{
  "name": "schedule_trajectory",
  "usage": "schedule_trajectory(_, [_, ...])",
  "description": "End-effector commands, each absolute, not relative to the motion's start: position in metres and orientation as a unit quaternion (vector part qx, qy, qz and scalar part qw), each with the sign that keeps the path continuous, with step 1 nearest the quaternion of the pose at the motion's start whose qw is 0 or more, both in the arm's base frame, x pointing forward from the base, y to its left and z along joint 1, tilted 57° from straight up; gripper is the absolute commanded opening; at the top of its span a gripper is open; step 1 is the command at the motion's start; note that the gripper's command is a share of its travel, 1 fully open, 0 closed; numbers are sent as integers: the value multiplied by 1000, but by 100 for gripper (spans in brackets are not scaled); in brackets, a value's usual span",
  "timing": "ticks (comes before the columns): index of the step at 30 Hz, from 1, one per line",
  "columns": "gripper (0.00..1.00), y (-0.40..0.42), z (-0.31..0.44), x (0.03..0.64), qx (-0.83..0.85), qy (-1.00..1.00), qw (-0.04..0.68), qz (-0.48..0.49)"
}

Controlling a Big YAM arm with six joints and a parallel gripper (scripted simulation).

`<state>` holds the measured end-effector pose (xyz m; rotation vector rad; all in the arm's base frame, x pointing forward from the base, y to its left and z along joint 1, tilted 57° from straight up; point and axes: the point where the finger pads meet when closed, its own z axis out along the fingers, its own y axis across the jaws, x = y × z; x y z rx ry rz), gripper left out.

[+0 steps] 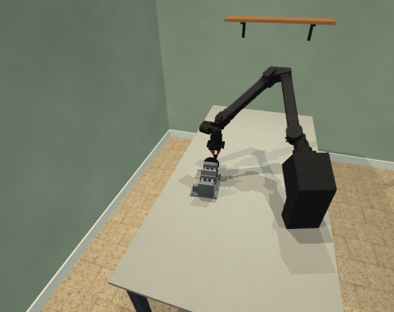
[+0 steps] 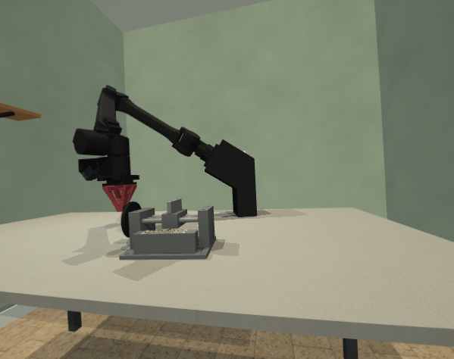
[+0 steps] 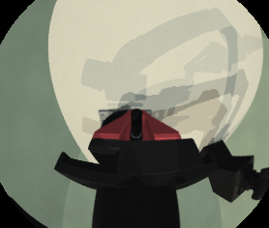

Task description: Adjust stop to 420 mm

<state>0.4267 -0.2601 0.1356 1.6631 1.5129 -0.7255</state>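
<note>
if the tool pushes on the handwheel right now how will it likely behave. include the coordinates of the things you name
The black handwheel (image 1: 208, 159) (image 2: 126, 219) will probably turn rather than slide, being a round disc mounted upright at the end of the grey frame (image 1: 206, 189) (image 2: 165, 242). It looks stiff, with a flat, unbent outline. Tipping seems unlikely, given the frame's broad base plate.

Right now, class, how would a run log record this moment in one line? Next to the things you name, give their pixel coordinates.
tool (image 1: 215, 156) (image 2: 120, 210) (image 3: 136, 113): near handwheel (image 1: 209, 159) (image 2: 125, 223) (image 3: 111, 117) | stop (image 1: 208, 172) (image 2: 172, 220): between end plates (image 1: 210, 164) (image 2: 206, 228) | setting: unreadable
</note>
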Motion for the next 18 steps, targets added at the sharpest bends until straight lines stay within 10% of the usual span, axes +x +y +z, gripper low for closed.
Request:
schedule_trajectory(1, [6, -242, 156, 449, 646, 593, 399, -269])
schedule_trajectory(18, [6, -240, 151, 462, 643, 598, 395, -269])
